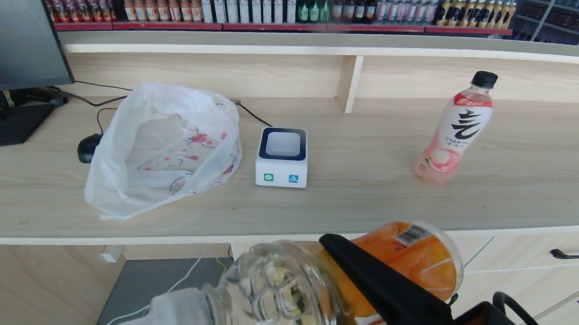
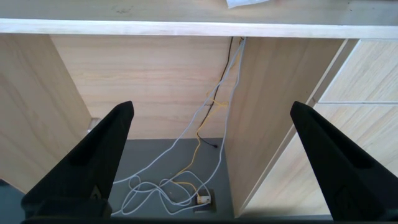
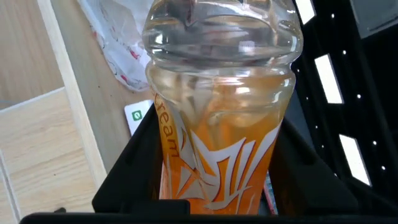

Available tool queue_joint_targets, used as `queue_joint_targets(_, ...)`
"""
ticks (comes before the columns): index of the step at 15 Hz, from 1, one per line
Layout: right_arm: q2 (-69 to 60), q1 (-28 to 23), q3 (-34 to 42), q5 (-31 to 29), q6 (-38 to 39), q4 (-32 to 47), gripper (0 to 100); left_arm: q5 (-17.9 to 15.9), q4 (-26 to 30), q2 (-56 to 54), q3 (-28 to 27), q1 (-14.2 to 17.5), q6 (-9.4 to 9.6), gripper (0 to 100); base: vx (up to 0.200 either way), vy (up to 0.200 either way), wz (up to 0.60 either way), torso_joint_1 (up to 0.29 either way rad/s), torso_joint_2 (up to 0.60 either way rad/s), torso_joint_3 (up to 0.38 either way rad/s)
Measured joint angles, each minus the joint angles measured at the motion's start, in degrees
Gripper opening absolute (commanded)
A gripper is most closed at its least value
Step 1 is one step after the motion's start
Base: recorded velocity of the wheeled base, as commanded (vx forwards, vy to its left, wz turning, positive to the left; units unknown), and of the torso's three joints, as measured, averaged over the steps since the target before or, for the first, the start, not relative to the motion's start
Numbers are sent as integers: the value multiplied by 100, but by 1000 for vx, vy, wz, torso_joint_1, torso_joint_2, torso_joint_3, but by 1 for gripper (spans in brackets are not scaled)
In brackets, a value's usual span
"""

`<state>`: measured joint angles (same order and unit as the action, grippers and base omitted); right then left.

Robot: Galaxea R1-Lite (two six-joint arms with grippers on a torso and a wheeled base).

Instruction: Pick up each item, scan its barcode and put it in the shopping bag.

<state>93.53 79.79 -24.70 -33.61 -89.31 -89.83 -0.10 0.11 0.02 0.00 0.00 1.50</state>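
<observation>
Now | right gripper (image 3: 217, 180) clamps orange bottle (image 1: 413, 258), tilted, just off the counter's (image 1: 366, 206) near edge | left gripper (image 2: 211, 162) gapes empty | we judge its barcode (image 1: 411, 234) must turn squarely to face the scanner (image 1: 282, 157) beside the shopping bag (image 1: 164, 146).

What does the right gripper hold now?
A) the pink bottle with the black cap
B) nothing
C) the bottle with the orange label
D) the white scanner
C: the right gripper is shut around the bottle with the orange label, while the pink bottle stands on the counter, apart from it.
</observation>
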Motion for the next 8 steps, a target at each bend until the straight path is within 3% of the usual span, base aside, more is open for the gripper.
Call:
queue_joint_targets(5, 71, -5, -311, -60, 1710, -11, 0, 0, 0, 0, 0, 0, 0, 100, 0, 0, 0, 0, 0, 0)
queue_joint_targets(8, 94, -90, -562, -477, 2855, -16, 0, 2, 5, 0, 0, 0, 0, 100, 0, 0, 0, 0, 0, 0)
